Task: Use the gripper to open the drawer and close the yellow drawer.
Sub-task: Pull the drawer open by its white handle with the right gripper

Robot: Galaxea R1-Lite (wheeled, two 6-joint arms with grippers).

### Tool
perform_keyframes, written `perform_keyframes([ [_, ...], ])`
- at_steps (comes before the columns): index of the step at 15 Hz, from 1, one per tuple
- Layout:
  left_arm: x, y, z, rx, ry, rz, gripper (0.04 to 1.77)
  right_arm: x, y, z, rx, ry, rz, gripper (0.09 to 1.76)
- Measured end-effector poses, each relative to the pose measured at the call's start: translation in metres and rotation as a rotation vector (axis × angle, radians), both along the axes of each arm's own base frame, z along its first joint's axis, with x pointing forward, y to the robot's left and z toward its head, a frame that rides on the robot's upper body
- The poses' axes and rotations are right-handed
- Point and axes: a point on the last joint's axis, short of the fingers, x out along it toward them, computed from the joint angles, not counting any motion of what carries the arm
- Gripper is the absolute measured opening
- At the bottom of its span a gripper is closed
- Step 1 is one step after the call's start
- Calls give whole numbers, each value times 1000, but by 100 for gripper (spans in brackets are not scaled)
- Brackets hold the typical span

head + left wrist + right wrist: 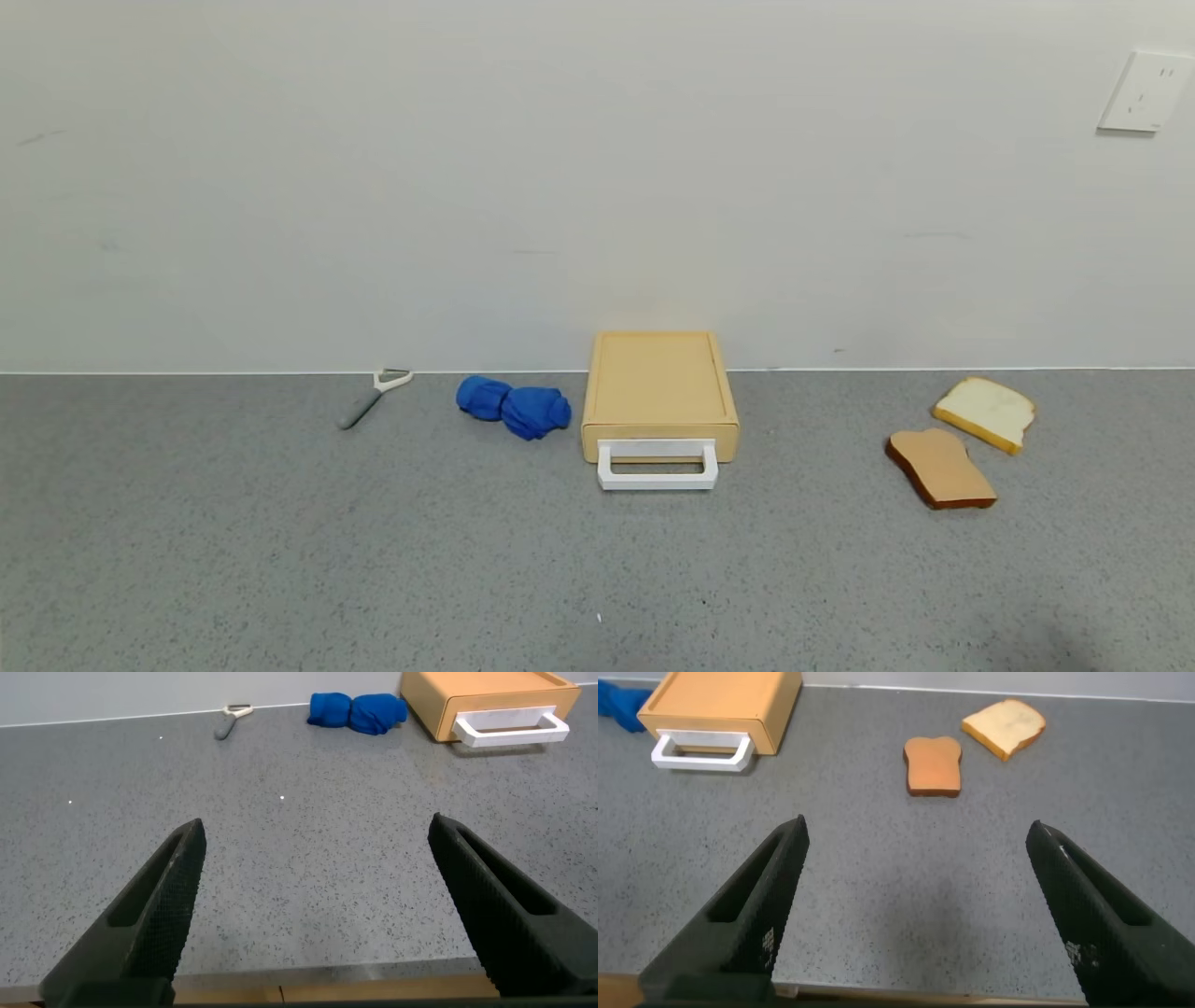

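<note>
The pale yellow-tan drawer box (659,387) stands against the back wall at the table's middle, its drawer pushed in and its white loop handle (657,467) facing the front. It also shows in the left wrist view (486,700) and the right wrist view (724,707). Neither gripper shows in the head view. My left gripper (318,835) is open and empty, well above the table's front edge, far from the box. My right gripper (920,835) is open and empty, also near the front edge.
A blue cloth (513,406) lies just left of the box, and a grey-handled peeler (373,397) farther left. Two bread slices lie to the right, a brown one (938,467) and a white one (985,411). A wall socket (1144,91) is at upper right.
</note>
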Motion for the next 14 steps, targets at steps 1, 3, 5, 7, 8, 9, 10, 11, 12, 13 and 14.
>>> perform_keyframes([
  [1,0,0,0,0,0,0,172,15,1,8,0,35,20,171],
  [3,0,0,0,0,0,0,172,50,8,22,3,108,74,171],
  [5,0,0,0,0,0,0,172,86,19,33,13,180,133,171],
  [7,0,0,0,0,0,0,172,119,36,37,17,245,191,171],
  [8,0,0,0,0,0,0,172,135,46,37,18,279,219,171],
  [9,0,0,0,0,0,0,172,150,55,36,18,307,242,171],
  [10,0,0,0,0,0,0,172,165,65,35,17,332,262,171],
  [11,0,0,0,0,0,0,172,180,76,33,16,356,279,171],
  [12,0,0,0,0,0,0,172,195,86,31,14,372,295,171],
  [13,0,0,0,0,0,0,172,208,95,29,11,387,309,171],
  [14,0,0,0,0,0,0,172,219,104,27,8,402,320,171],
])
